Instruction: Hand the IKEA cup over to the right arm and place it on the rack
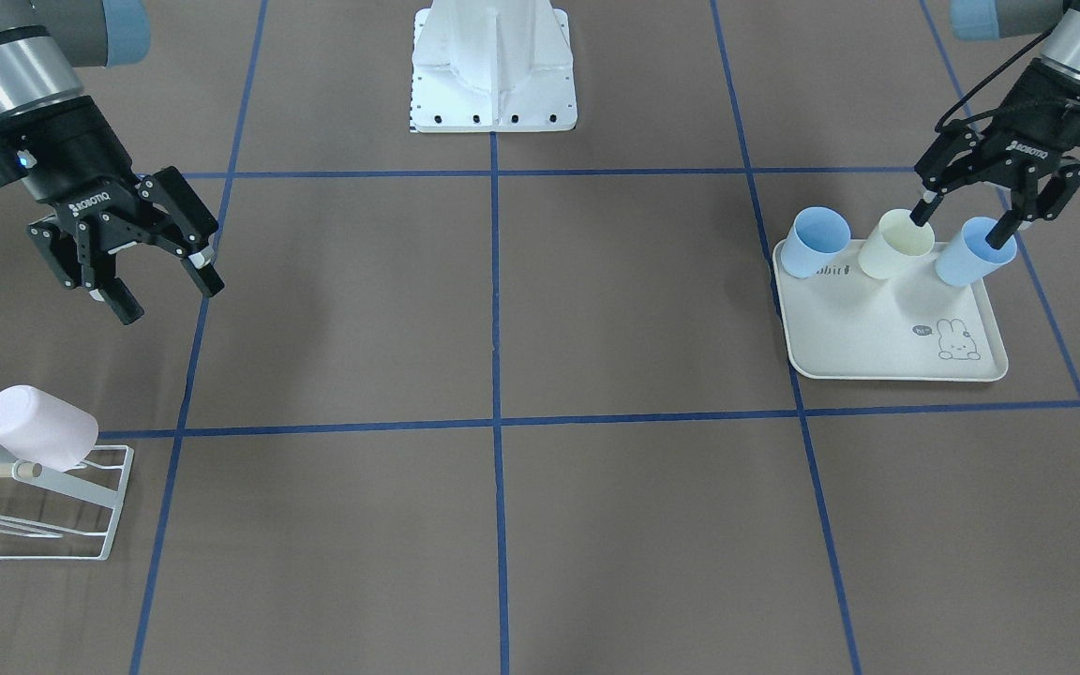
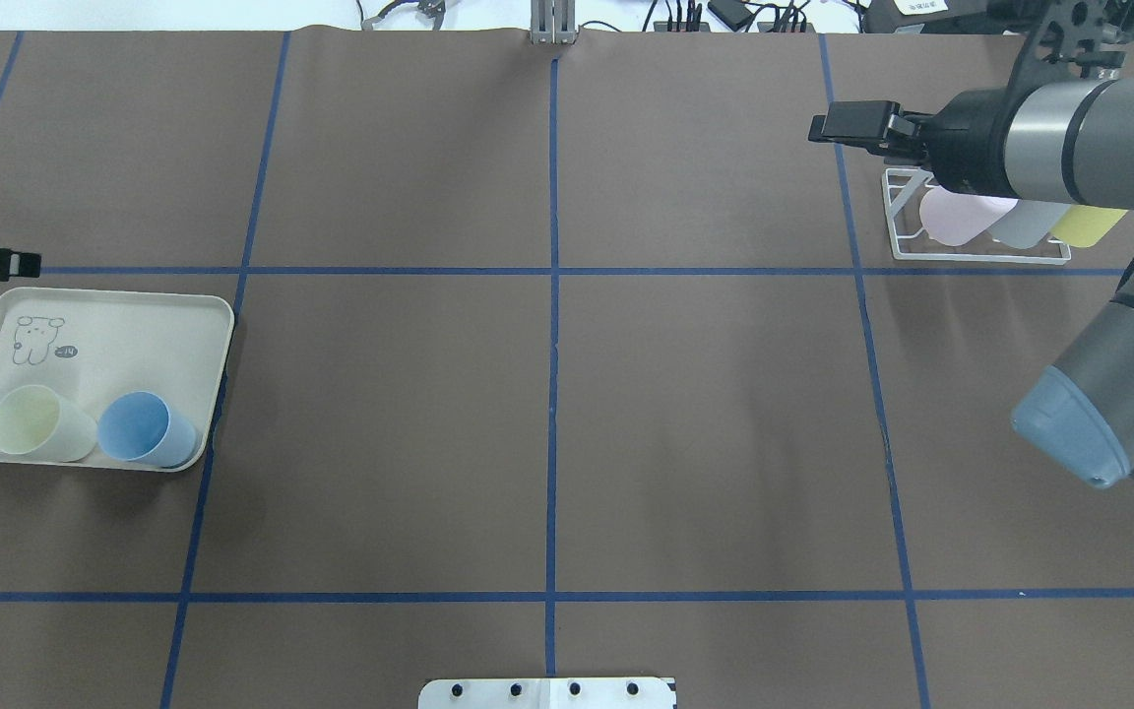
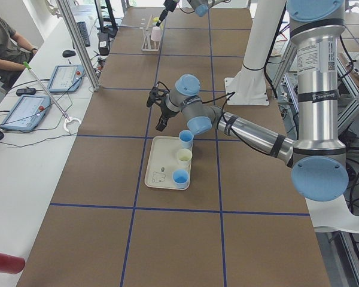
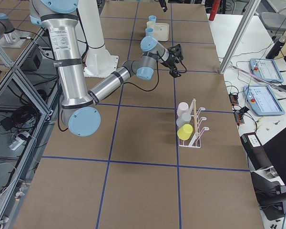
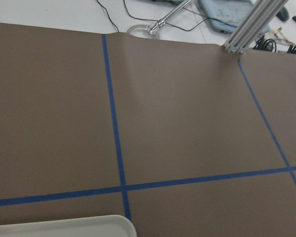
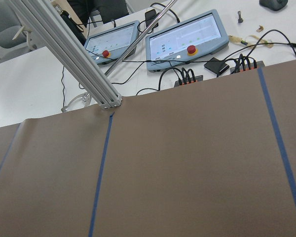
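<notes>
Cups (image 1: 817, 242) stand mouth-up along the tray (image 1: 868, 328) edge nearest the robot in the front view. The cream cup (image 1: 896, 246) and end blue cup (image 1: 969, 253) sit to the base side of my left gripper (image 1: 960, 223), spread wide and empty; the right gripper (image 1: 170, 295), equally spread and empty, hangs near the rack (image 1: 120, 502). Overhead, the left gripper shows past the tray's far edge, so I judge the cups lie below it, toward the base.

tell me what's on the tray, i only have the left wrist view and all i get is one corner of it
observer: three cups stand on the tray, a cream cup between two blue cups.
operator: is the left gripper holding any of them
observer: no, the left gripper hovers open and empty, off to the side of the cups and touching none.
</notes>
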### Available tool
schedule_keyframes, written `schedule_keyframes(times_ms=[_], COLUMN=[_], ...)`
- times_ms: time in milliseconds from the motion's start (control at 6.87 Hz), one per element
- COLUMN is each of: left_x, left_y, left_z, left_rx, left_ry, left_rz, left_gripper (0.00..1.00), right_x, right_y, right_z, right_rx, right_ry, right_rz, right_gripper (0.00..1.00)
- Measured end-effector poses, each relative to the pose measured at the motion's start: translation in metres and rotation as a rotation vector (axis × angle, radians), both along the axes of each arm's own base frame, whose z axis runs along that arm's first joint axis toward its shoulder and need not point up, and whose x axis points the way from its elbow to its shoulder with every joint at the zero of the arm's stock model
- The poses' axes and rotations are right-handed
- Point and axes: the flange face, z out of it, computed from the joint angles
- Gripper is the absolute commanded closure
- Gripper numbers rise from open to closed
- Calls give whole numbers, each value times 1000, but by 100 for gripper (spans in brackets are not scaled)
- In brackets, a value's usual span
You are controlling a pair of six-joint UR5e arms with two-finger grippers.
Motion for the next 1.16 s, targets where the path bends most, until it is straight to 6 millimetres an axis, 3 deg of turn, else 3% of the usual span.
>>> schedule_keyframes(times_ms=[582, 728, 1165], left_x=[-44, -49, -52], left_y=[-8, -11, -9], left_z=[124, 146, 173], left_rx=[56, 60, 36], left_ry=[-302, -330, -351], left_rz=[239, 274, 300], left_gripper=[0, 0, 0], right_x=[-22, -25, -31], right_y=[9, 11, 15], right_z=[-5, -7, -8], right_rx=[-34, -29, -27], right_ry=[-58, -68, -75], right_rz=[-61, -68, -83], right_gripper=[0, 0, 0])
